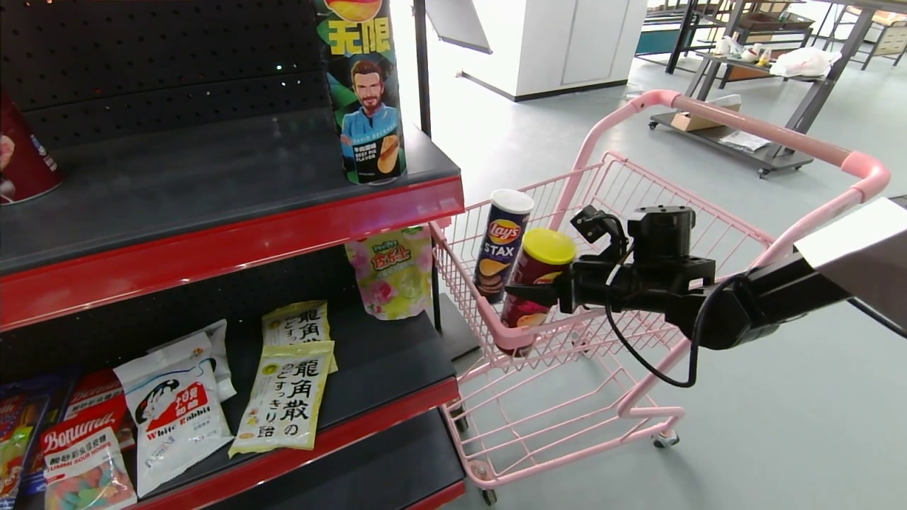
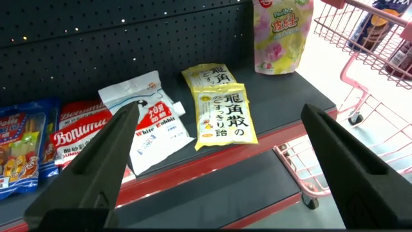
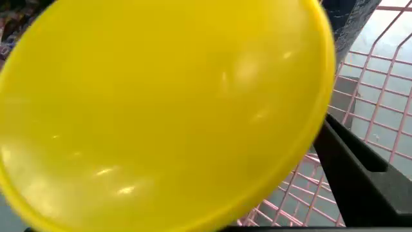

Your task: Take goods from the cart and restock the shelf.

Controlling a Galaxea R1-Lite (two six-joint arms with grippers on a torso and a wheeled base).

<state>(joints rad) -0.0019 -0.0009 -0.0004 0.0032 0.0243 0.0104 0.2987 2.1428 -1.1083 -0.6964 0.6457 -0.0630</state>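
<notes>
Two cans stand in the cart [image 1: 751, 127], at the basket corner nearest the shelf [image 1: 227, 244]. The blue can [image 1: 499, 248] is upright, and just beside it the yellow-lid can [image 1: 549, 246] is tilted, its lid leaning away from the shelf. Your right gripper [image 1: 533, 290] is open around the yellow-lid can's body from the side, with one finger lying across its front below the lid. The can's foot sits low behind the basket's pink rim, and you cannot tell whether it touches the basket floor. In the right wrist view the lid [image 3: 167, 109] sits very close, with one dark finger [image 3: 367, 174] beside it and pink wire beyond. Your left gripper [image 2: 215, 161] hangs in front of the lower shelf board, fingers spread wide with nothing between them. On that board lie two yellow packets [image 2: 225, 113], one overlapping the other, with a white packet [image 2: 151, 122] beside them and red and blue packets farther along. A pink-and-green bag [image 2: 280, 32] stands at the end of the board nearest the cart. On the upper board a tall green can [image 1: 365, 92] stands at the end near the cart.
</notes>
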